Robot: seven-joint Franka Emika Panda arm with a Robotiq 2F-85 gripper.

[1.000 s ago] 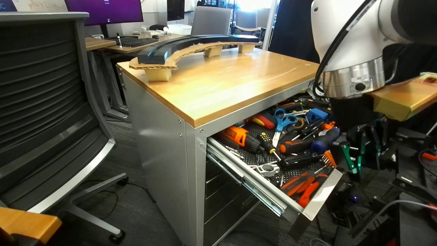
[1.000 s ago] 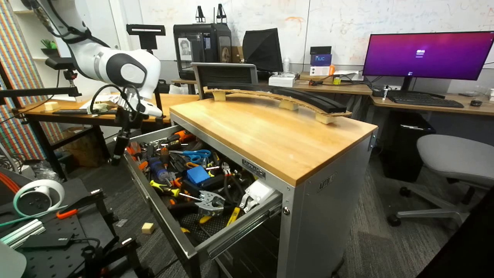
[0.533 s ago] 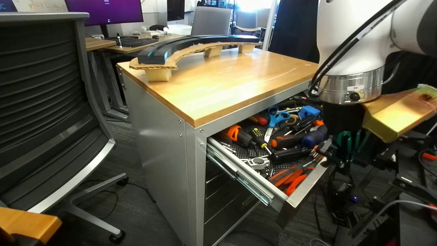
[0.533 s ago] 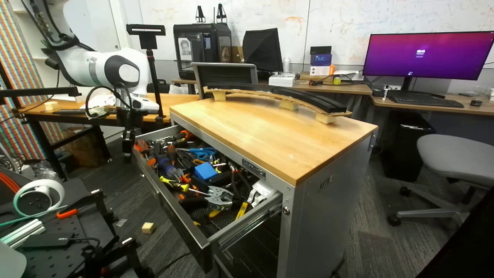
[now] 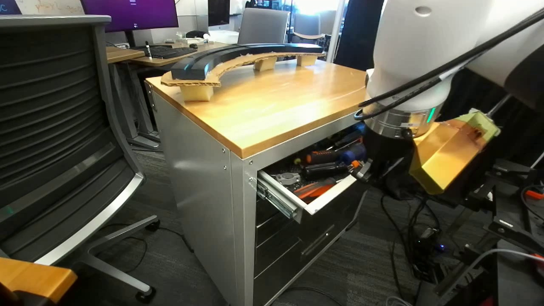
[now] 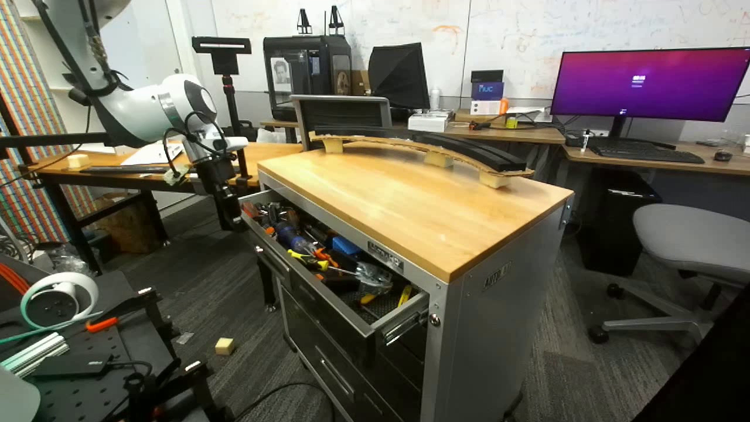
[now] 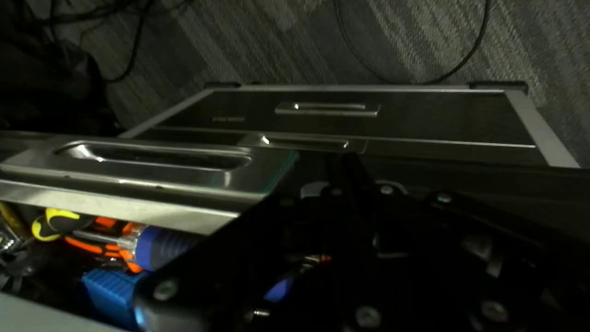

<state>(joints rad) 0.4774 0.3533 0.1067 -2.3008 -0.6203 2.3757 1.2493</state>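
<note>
By front edge of partly open tool drawer (image 7: 120, 207), black gripper (image 7: 343, 161) clenched

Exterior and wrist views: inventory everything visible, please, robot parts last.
Cabinet: 1, grey with wooden top, centre
Open drawer: 1, silver-rimmed, top of cabinet
Lower drawers: 2 or more, black, beneath
Tools: uncounted, orange, red, blue, yellow, black, in open drawer
Ribbed block: 1, blue, among tools
Curved strip: 1 arc, black, on cardboard
Supports: 3, pale yellow, under cardboard
Loose block: 1, pale yellow, on carpet
Chairs: at least 3, black or grey, around cabinet
Desks: at least 2, brown, behind
Lit monitor: 1, purple, on a desk
Printer: 1, black, near whiteboard
Roll: 1, white, lower left of an exterior view
Background oddments: uncounted, mixed, on desks
Arm: 1, white, beside cabinet
Pincer: 1, black, shut, at open drawer's front edge; contact unclear
</note>
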